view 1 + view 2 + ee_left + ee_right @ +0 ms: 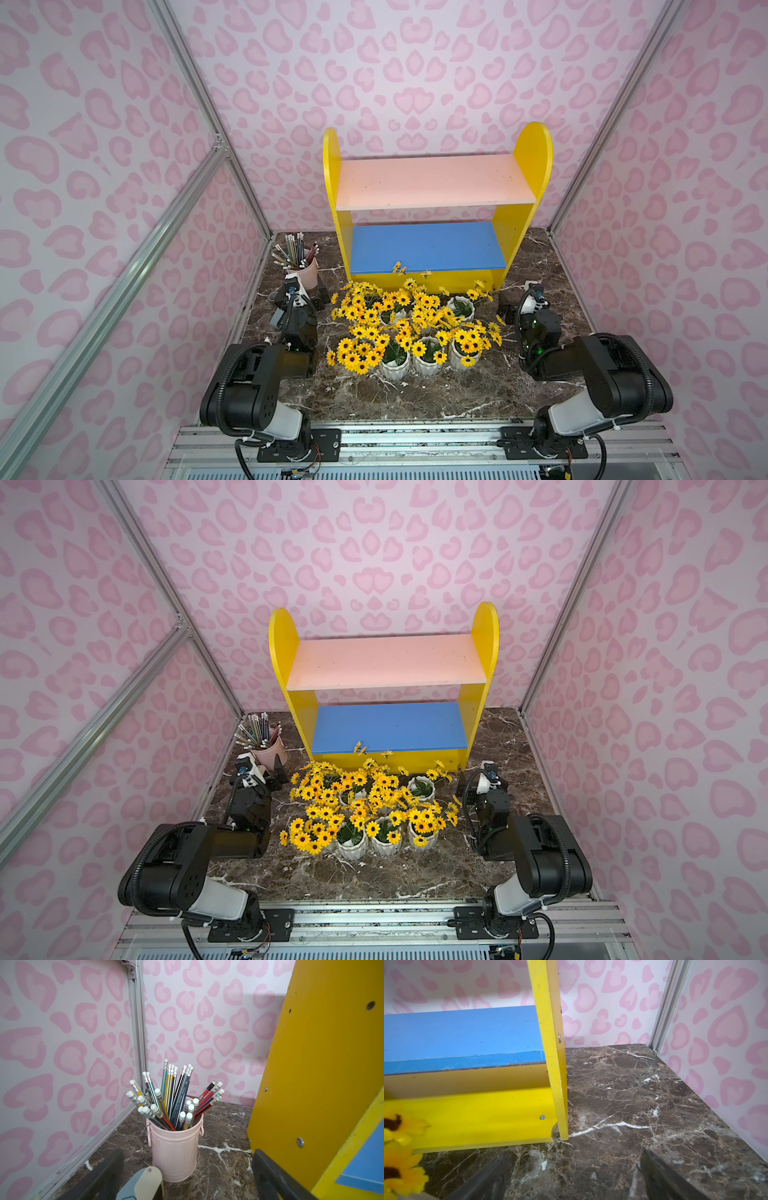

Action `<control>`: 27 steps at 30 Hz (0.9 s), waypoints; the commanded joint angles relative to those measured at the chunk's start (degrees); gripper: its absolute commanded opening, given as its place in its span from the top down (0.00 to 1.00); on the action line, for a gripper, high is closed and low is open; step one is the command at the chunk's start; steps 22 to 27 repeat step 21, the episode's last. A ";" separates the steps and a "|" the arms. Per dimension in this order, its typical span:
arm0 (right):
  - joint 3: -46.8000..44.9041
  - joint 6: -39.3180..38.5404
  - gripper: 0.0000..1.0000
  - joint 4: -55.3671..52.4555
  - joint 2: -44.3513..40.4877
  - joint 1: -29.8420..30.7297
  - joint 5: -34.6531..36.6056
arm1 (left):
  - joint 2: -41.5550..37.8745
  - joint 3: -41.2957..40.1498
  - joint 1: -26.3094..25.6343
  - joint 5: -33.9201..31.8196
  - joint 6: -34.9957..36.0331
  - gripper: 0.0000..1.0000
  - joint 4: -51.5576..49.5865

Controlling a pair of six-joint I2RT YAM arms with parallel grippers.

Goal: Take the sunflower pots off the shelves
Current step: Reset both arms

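The yellow-sided wooden shelves [534, 158] stand bare; the white ribbed sunflower pots [411, 332] crowd the dark marble surface [415, 395] just in front. Left hand [301, 293] and right hand [576, 1154] sit released, empty. A careless left swing could topple the pink metal pencil cup [306, 276] just ahead

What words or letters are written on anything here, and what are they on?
"HB": on a dark blue pencil in the pink metal cup.
"HB": on a second, darker pencil there.
"M&G": on a red pencil in the same cup.
Other print on the pencils: too small to read.
No text on the yellow wooden shelves or the dark marble-look tabletop.
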 commanded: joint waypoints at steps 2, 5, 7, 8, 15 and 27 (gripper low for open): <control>0.14 -0.61 0.00 1.81 -0.18 0.12 0.53 | 0.10 0.46 -0.03 -0.12 0.64 0.03 0.62; 0.18 -0.60 0.00 1.75 -0.23 0.10 0.52 | 0.00 0.45 0.00 -0.10 0.61 0.03 0.62; 0.15 -0.59 0.00 1.76 -0.20 0.12 0.48 | 0.01 0.46 -0.05 -0.07 0.57 0.03 0.62; 0.11 -0.60 0.00 1.75 -0.19 0.12 0.49 | 0.12 0.46 -0.05 -0.14 0.62 0.03 0.62; 0.15 -0.59 0.00 1.75 -0.20 0.12 0.55 | 0.24 0.83 -0.05 -0.11 0.50 0.02 0.03; 0.06 -0.53 0.00 1.91 -0.25 0.10 0.45 | 0.19 0.82 0.07 -0.14 0.54 0.03 0.14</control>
